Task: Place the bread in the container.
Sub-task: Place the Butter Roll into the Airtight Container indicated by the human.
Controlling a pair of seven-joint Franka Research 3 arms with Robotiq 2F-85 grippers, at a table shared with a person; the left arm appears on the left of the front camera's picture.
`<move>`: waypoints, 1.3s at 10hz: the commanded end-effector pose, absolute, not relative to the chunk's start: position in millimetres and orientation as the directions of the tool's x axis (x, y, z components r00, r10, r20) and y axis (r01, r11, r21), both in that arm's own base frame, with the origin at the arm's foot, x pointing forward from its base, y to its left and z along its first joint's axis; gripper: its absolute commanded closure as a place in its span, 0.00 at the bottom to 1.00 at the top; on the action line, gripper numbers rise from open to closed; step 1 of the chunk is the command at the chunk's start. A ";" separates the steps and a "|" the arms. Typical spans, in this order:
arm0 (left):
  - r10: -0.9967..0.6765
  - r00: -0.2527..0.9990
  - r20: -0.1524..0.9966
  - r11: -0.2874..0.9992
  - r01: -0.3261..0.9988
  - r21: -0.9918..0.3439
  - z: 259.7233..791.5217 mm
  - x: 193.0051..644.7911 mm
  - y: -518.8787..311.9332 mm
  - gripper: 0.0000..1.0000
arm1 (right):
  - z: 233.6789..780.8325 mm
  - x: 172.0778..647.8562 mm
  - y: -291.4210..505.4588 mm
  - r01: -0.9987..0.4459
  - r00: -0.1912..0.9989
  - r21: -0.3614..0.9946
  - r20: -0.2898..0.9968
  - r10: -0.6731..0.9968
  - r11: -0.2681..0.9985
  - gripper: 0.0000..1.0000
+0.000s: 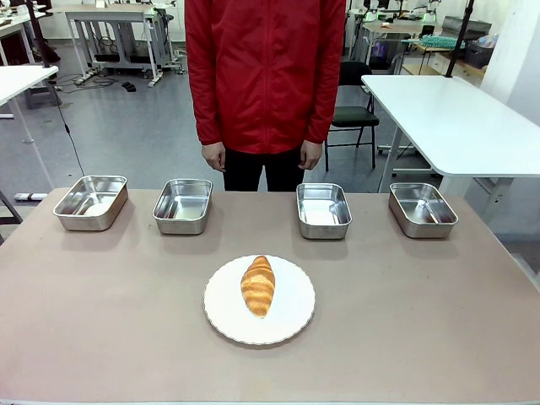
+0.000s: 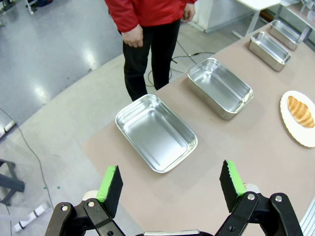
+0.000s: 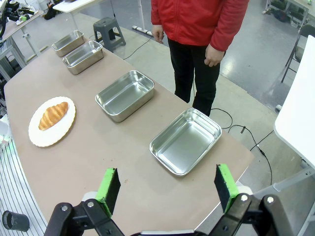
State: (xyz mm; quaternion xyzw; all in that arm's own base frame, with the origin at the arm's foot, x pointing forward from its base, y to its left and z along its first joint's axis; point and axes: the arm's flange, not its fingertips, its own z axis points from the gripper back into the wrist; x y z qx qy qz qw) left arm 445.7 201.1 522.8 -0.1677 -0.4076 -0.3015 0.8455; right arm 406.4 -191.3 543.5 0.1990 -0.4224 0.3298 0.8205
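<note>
Brown desk (image 1: pixel 101 337) space is shared with a person (image 1: pixel 266 76) standing at the far edge. The left pincer (image 2: pixel 170 179) is held released, with nothing grasped. Along the far edge the far-left pan (image 1: pixel 84 222) and second pan (image 1: pixel 180 225) are seen empty. In the middle, nearer the robot, the bread (image 1: pixel 258 285) is laid on a white plate (image 1: pixel 291 319). The third pan (image 1: pixel 324 230) and far-right pan (image 1: pixel 424 229) are also empty. The right pincer (image 3: pixel 167 186) is likewise released. Nothing is judged done: grasping, carrying and placing are all left, and the intended pan cannot be told.

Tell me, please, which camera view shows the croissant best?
The front view: the croissant lies centred and near on the white plate, its ridges clear. Both wrist views catch it small and off to one side.
</note>
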 end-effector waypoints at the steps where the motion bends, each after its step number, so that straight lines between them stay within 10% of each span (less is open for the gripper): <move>1: -0.356 0.480 0.802 0.763 0.645 -0.048 523.9 445.6 200.1 0.00 | 544.2 406.2 -190.9 -0.712 0.421 0.048 0.828 0.371 0.701 0.00; 13: -0.356 0.480 0.802 0.763 0.645 -0.048 523.9 445.6 200.1 0.00 | 544.2 406.2 -190.9 -0.712 0.421 0.048 0.828 0.371 0.701 0.00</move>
